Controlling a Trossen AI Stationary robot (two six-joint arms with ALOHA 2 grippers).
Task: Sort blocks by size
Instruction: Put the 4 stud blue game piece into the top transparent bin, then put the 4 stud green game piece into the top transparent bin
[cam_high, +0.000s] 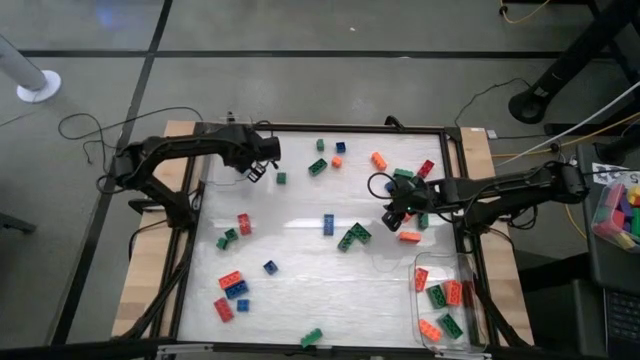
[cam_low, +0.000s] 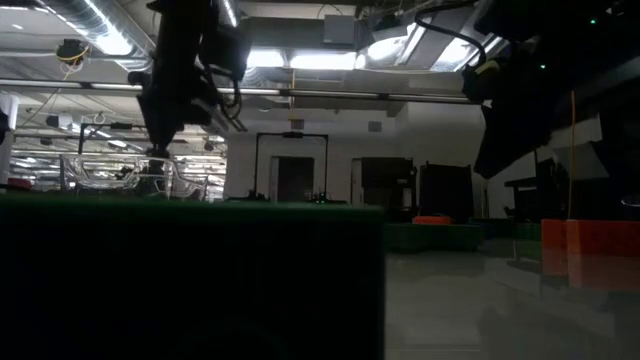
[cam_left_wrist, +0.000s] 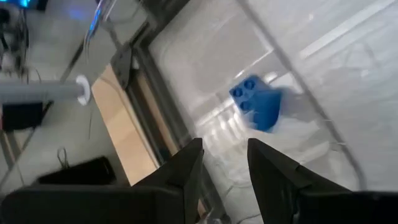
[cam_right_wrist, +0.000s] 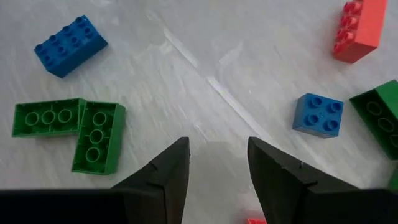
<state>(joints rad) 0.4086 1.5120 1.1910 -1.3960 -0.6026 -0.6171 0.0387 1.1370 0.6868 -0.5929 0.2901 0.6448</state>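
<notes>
We see L gripper (cam_high: 257, 171) at far-left corner, fingers apart w/ nothing between; small blue block (cam_left_wrist: 257, 102) lies just beyond them. R gripper (cam_high: 396, 217) hovers right of centre, fingers apart, empty, near green pair (cam_right_wrist: 69, 129). Blocks scattered over table (cam_high: 300, 250); several in clear bin (cam_high: 470, 338), near-right corner.

It was a large indoor lab or workshop hall: exposed ceiling ducts (cam_low: 90, 25) and strip lights (cam_low: 320, 60) ran overhead, cables (cam_high: 95, 125) trailed across a taped concrete floor (cam_high: 300, 30).
</notes>
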